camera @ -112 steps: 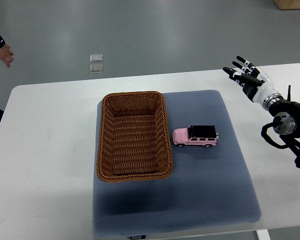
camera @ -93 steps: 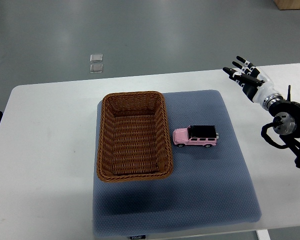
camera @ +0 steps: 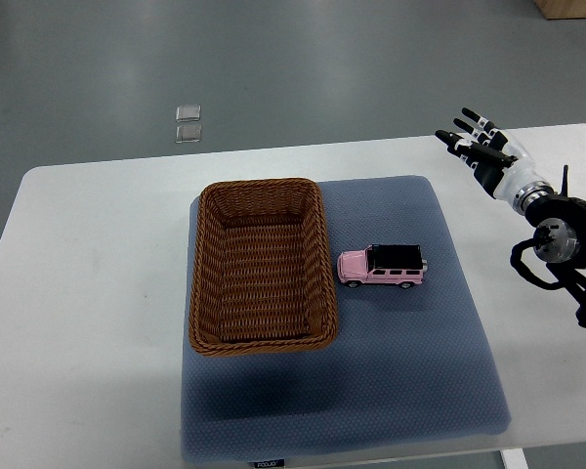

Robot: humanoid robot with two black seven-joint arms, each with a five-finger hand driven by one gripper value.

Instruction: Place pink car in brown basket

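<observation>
A pink toy car (camera: 382,266) with a black roof stands on the blue-grey mat (camera: 410,371), just right of the brown wicker basket (camera: 318,254). The basket is rectangular and holds nothing. My right hand (camera: 475,143) hovers over the table's far right corner, well away from the car, fingers spread and holding nothing. Its arm comes in from the right edge. The left arm does not show.
The mat lies on a white table (camera: 88,293). Two small clear squares (camera: 188,124) lie on the grey floor beyond the table. A wooden object (camera: 574,8) shows at the top right corner.
A person's hand at the upper left edge has withdrawn out of the picture. My right hand, the car and the basket have not moved.
</observation>
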